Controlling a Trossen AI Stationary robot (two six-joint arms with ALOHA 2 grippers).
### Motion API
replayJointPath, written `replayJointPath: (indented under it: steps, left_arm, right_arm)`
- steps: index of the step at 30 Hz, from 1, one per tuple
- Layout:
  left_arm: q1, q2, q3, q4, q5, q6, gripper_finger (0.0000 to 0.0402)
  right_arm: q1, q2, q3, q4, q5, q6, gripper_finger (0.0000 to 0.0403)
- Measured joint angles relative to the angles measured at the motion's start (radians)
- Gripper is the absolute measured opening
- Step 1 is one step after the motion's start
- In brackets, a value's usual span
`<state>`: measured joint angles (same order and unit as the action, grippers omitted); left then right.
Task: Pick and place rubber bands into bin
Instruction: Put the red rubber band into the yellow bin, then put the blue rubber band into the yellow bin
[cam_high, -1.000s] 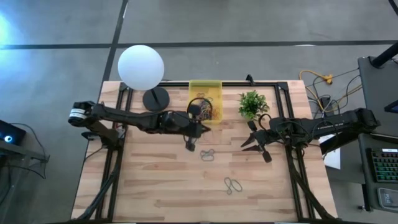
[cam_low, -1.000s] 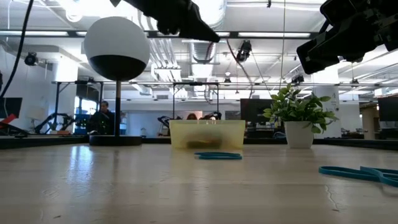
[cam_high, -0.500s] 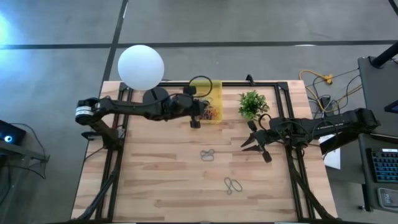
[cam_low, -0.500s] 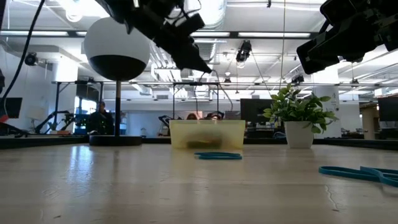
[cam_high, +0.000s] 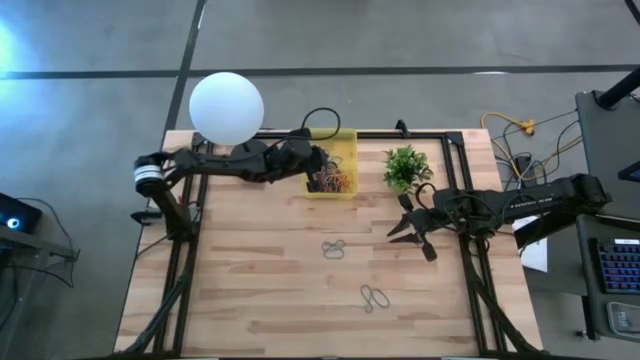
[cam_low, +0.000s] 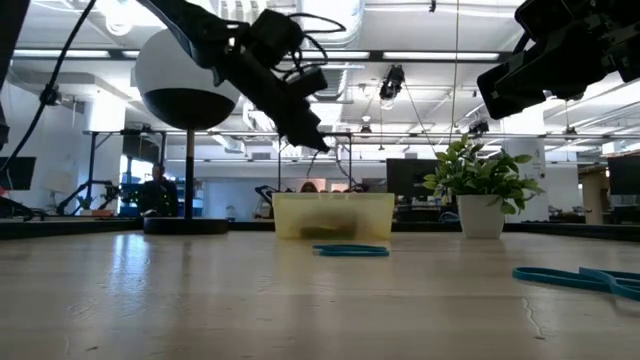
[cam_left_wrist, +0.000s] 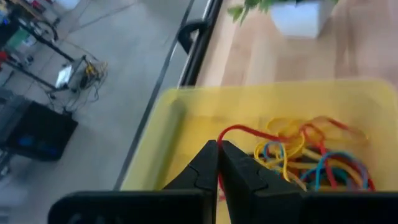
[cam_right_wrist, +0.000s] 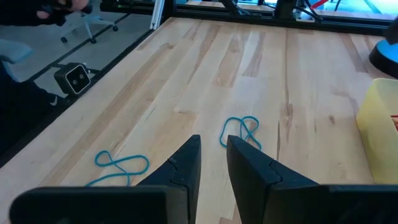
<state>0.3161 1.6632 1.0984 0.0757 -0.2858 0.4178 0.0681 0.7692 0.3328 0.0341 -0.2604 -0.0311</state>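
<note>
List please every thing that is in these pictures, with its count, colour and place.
bin: one, translucent yellow, far side of the table, between lamp and plant.
rubber bands in the bin: a tangled pile, red, yellow, blue; number cannot be told.
red rubber band: one, pinched in the left gripper over the bin.
rubber bands on the table: two, blue, table middle and nearer edge.
globe lamp: one, white on black base, far left corner.
plant: one, green, white pot, right of the bin.
table: one, light wood.
left gripper: fingers shut, above the bin.
right gripper: waiting right of the table middle.
</note>
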Motion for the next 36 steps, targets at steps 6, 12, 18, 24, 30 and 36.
replayJointPath:
  steps: [6, 12, 18, 24, 30, 36]
  left_arm:
    - [0.005, 0.012, -0.009, -0.013, 0.064, -0.054, 0.0]
    - [0.005, 0.012, -0.009, -0.014, 0.124, -0.073, 0.0042]
    - [0.004, 0.012, -0.009, -0.013, 0.124, -0.077, 0.01]
    - [0.002, 0.001, -0.009, -0.065, 0.228, -0.118, 0.0129]
    - [-0.042, -0.013, -0.012, -0.205, 0.492, -0.145, 0.0129]
    - [-0.155, 0.019, -0.033, -0.25, 0.497, -0.147, 0.0129]
  right_arm:
    - [0.0, 0.0, 0.0, -0.001, 0.0, -0.002, 0.0068]
    - [0.0, 0.0, 0.0, -0.001, 0.0, -0.002, 0.0068]
    - [0.0, 0.0, 0.0, -0.001, 0.0, -0.002, 0.0068]
    - [0.0, 0.0, 0.0, -0.001, 0.0, -0.002, 0.0068]
    - [0.0, 0.0, 0.0, -0.001, 0.0, -0.009, 0.0068]
    - [0.0, 0.0, 0.0, -0.002, 0.0, -0.014, 0.0068]
